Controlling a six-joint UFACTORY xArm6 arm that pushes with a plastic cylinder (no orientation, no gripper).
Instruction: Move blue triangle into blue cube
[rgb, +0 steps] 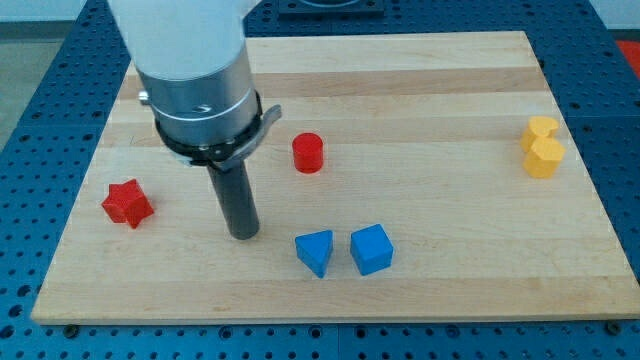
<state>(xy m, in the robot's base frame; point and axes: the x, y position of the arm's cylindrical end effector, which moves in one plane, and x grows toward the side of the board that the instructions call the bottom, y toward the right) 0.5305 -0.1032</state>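
A blue triangle (315, 251) lies near the view's bottom centre on the wooden board. A blue cube (371, 249) sits just to its right, with a narrow gap between them. My tip (243, 233) rests on the board to the left of the blue triangle, a short way off and not touching it. The rod rises to the arm's grey and white body at the view's upper left.
A red cylinder (308, 153) stands above the blue blocks. A red star-shaped block (127, 203) lies at the view's left. A yellow heart-shaped block (541, 147) sits at the right. The wooden board (450, 90) lies on a blue perforated table.
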